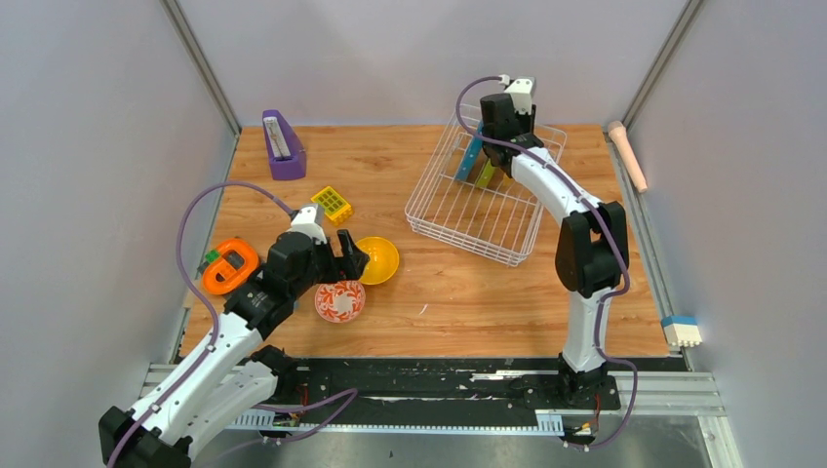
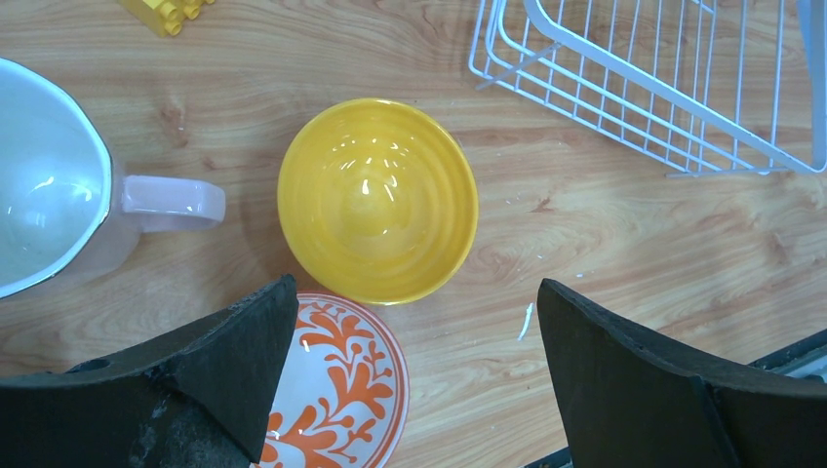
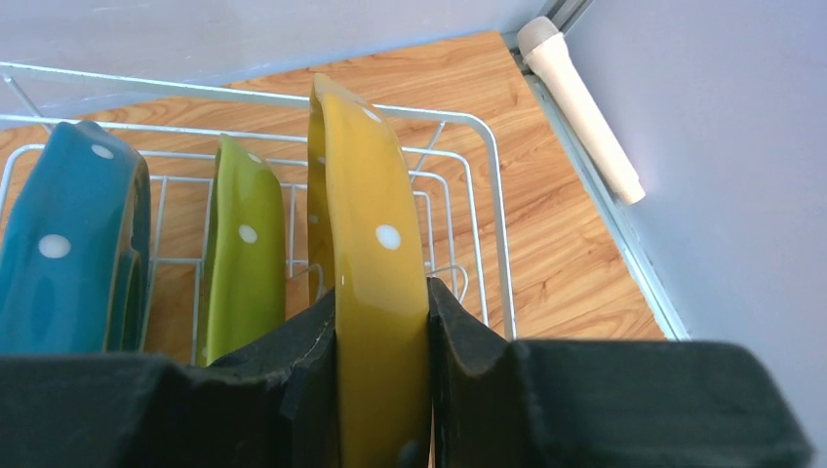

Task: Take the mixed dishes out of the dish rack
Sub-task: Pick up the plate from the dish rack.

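Note:
The white wire dish rack [image 1: 466, 237] stands at the back right. A blue plate [image 3: 63, 244], a green plate [image 3: 244, 253] and a yellow plate [image 3: 366, 224] stand upright in it, all white-dotted. My right gripper [image 3: 382, 292] is shut on the yellow plate's rim, one finger on each face. From above, the right gripper [image 1: 507, 156] hides that plate, beside the green plate. My left gripper [image 2: 417, 288] hangs open above the table, holding nothing. Below it are the yellow bowl [image 2: 378, 200], the red-and-white bowl [image 2: 341, 390] and a pale cup [image 2: 49, 185].
A purple wedge holder [image 1: 283, 146] stands at the back left, a yellow grid block [image 1: 333, 204] near the bowls, an orange round gadget [image 1: 230, 265] by my left arm. A cream handle [image 1: 627, 154] lies along the right rail. A blue-and-white block [image 1: 682, 331] sits off the table's right edge.

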Controlling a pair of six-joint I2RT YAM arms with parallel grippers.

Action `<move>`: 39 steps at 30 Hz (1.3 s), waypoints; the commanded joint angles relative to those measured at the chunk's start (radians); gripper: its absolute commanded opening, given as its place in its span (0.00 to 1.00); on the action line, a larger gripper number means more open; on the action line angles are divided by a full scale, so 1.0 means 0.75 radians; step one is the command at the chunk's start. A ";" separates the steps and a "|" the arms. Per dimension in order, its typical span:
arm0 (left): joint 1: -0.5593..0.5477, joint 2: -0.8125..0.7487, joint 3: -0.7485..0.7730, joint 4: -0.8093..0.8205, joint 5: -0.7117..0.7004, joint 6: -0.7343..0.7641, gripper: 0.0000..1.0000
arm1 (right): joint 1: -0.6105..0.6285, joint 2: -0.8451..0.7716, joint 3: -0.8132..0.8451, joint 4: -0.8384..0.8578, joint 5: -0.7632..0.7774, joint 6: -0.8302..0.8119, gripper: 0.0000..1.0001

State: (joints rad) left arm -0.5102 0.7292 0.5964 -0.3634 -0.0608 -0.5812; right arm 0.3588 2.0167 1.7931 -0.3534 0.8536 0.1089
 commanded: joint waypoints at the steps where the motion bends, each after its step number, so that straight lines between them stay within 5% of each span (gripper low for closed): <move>1: 0.002 -0.023 0.000 0.008 -0.003 -0.007 1.00 | 0.011 -0.075 0.096 0.318 0.181 -0.210 0.00; 19: 0.002 -0.033 -0.003 0.002 -0.009 -0.008 1.00 | -0.035 -0.025 0.004 0.122 -0.171 0.143 0.00; 39: 0.001 -0.042 0.004 -0.007 -0.014 -0.005 1.00 | -0.042 -0.017 0.303 0.118 0.028 -0.096 0.00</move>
State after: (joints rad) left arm -0.5102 0.7132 0.5964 -0.3786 -0.0612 -0.5808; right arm 0.3222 2.0598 1.8889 -0.4187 0.7944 0.1055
